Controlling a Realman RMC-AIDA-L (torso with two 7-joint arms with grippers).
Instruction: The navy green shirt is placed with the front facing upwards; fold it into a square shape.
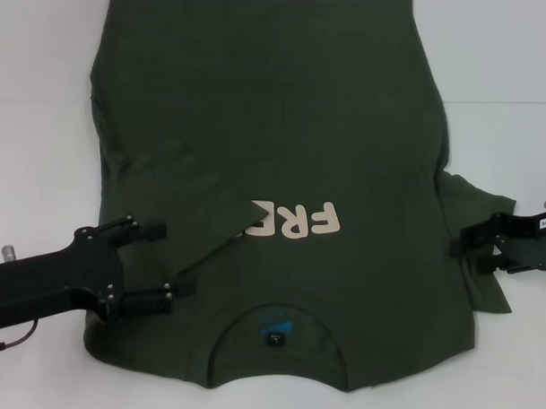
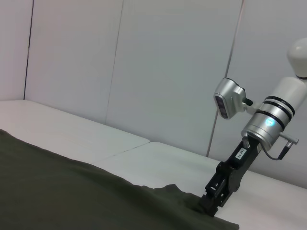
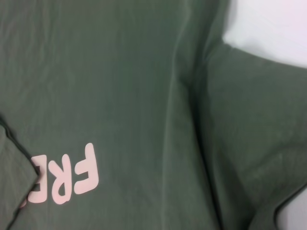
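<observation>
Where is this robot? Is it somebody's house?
Probably not a house; it looks like a robot test room. A plain white table holds only the navy green shirt, bare pale wall panels stand behind, and the left gripper and right gripper work at the shirt's sides.

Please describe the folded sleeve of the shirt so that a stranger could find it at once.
The navy green shirt lies flat on the white table, collar toward the robot. Its left sleeve is folded inward over the chest, just beyond the left hand. It alone covers part of the off-white print.
</observation>
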